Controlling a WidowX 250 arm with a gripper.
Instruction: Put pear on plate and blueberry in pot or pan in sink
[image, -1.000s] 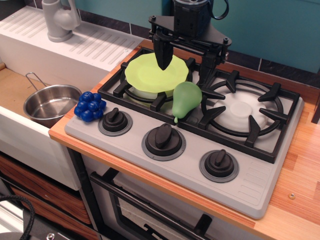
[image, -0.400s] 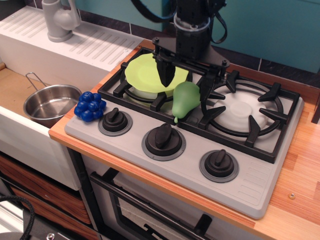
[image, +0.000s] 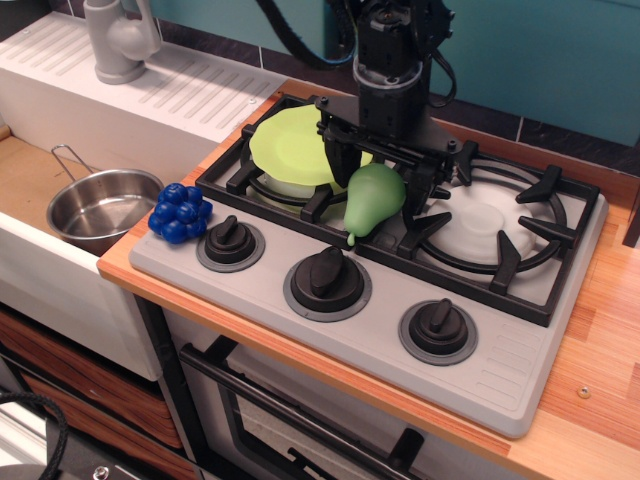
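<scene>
Single view, looking down on the stove and sink.

Compared with a second ago: gripper (image: 383, 175) lower and shifted toward the stove's middle, now straddling the broad upper end of the pear (image: 372, 201); formerly hanging higher, over the plate (image: 306, 148). Jaws spread wide, one dark finger on the plate side of the fruit, the other on the right-burner side, nothing clamped yet. Contact with the pear's skin hard to judge from here. Pear, plate, blueberry (image: 180, 212) and pot (image: 102, 207) all unmoved across the three pictures. Likely meaning: reach finished, closing on the pear next; neither half of the task done.

Pear lying tilted on the grate between the two burners, just beside the plate's right rim. Long axis running from the stove's back toward its front edge, fat end rearward and raised, narrow neck pointing down at the middle knob (image: 327, 279).

Blueberry at the stove's front left corner. Pot down in the sink (image: 25, 180), left of the stove.
</scene>
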